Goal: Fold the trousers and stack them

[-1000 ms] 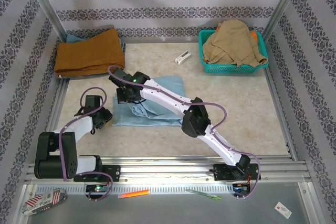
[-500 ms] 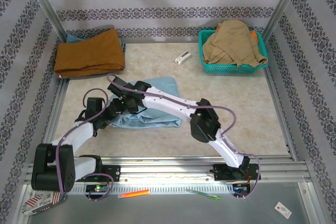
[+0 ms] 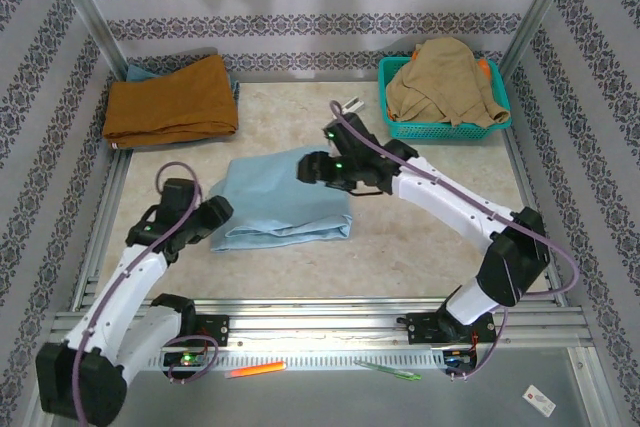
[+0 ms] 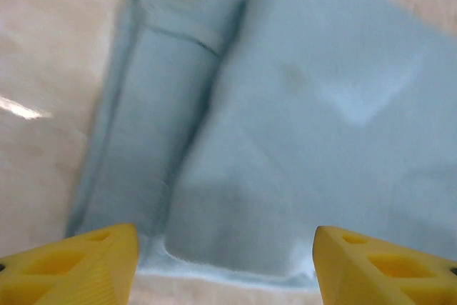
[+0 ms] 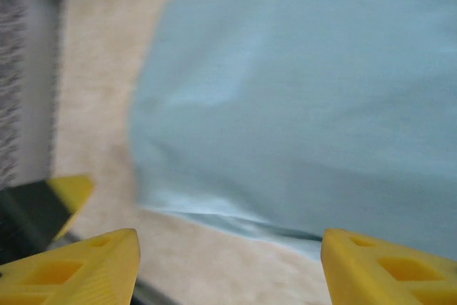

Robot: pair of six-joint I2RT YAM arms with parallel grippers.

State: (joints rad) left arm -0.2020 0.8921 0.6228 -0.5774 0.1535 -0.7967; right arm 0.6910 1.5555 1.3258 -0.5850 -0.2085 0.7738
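The light sky-blue trousers [image 3: 285, 197] lie folded in a flat rectangle in the middle of the table. My left gripper [image 3: 218, 212] stands open just off their left edge, holding nothing. In the left wrist view its yellow fingertips [image 4: 78, 266] straddle the near hem of the trousers [image 4: 300, 126], above the cloth. Over the trousers' far right corner hovers my right gripper [image 3: 306, 169], open and empty. From the right wrist camera, the gripper [image 5: 228, 266] hangs wide above the cloth edge [image 5: 307, 91] and bare table.
A folded rust-orange cloth [image 3: 170, 97] lies at the back left. A teal basket [image 3: 500, 125] at the back right holds a tan garment [image 3: 445, 82]. A small white object [image 3: 348, 108] sits beside the basket. Metal rails border the table.
Both grippers have opened and let go of the trousers. The right arm swung back to the right and far side, the left arm rose. The cloth now lies flat.
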